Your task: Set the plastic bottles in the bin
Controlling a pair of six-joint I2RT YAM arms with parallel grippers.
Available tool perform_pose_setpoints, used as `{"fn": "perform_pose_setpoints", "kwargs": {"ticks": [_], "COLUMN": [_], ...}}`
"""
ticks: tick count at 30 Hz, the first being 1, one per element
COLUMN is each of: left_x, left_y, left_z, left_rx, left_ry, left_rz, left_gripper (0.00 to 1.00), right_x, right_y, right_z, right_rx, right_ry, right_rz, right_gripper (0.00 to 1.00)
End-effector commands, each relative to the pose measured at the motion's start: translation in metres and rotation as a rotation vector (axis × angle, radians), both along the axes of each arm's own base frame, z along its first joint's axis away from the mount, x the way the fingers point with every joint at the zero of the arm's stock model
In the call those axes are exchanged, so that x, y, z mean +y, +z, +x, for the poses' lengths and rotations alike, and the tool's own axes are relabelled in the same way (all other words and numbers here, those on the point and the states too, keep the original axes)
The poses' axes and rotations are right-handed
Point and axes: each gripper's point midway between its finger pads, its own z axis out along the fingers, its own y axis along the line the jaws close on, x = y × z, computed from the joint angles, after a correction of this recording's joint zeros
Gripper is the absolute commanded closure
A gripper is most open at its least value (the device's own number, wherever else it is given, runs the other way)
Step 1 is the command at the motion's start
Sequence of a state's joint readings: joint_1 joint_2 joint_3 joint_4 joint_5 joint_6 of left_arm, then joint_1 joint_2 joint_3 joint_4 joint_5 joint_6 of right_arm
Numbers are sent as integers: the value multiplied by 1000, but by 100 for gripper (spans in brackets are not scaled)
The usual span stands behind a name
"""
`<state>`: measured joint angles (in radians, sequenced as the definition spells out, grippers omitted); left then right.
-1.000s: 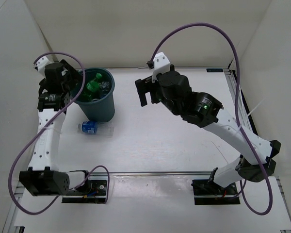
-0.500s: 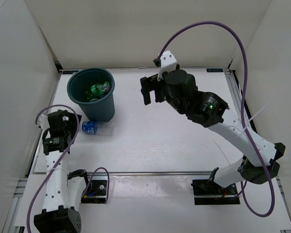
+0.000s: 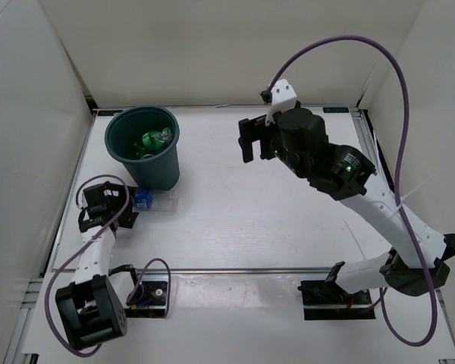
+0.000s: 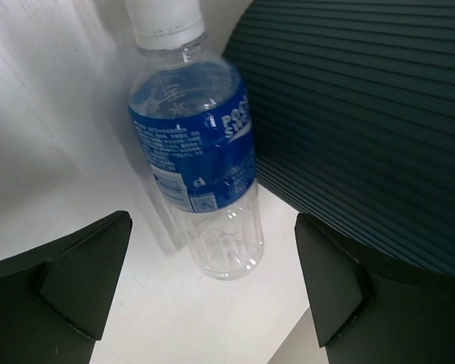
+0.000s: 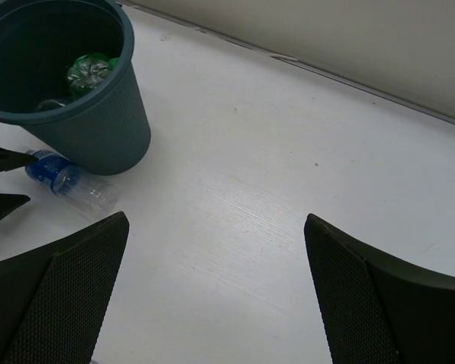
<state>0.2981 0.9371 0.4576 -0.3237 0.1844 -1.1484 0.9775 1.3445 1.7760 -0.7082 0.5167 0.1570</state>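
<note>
The left hand (image 4: 211, 262), jaws wide apart, hangs over the clear plastic bottle with a blue label (image 4: 201, 155). The bottle lies on its side just beside the round dark teal plastic bin (image 4: 364, 114), near the white counter's (image 3: 250, 220) left edge, its long axis crossing the gap between the jaws. The right hand (image 3: 247, 144), also apart and empty, is far off.

One bin (image 3: 165, 171) is standing upper left. One clear bottle (image 3: 145, 199) is lying on the desk (image 3: 250, 220); one green bottle (image 3: 150, 141) is showing inside the bin.
</note>
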Motion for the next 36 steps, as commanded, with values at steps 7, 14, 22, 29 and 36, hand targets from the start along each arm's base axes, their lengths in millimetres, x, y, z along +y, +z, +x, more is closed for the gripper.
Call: {"fn": "perform_pose_setpoints", "kwargs": {"ticks": [7,14,22,29,36], "left_x": [-1,0,-7,-17,-29], "left_y": [-17,-31,-53,-52,-20], "left_z": [14,28,25,-3,-40], "left_rx": [-11,13,71,25,-43], "left_ry": [-35,-64,-103,-90,-22], "left_rz": [-16,-23,-60,-95,-130], "left_gripper": [0,0,7,24,36], "right_x": [-32,-43,-48,-43,-34], "right_y": [8,3,2,-5,-12], "right_z": [9,14,18,19,20], "right_rx": [-13,3,11,34,69], "right_ry": [-62,-84,-87,-85,-73], "right_rz": [24,14,21,25,44], "right_gripper": [0,0,0,0,0]}}
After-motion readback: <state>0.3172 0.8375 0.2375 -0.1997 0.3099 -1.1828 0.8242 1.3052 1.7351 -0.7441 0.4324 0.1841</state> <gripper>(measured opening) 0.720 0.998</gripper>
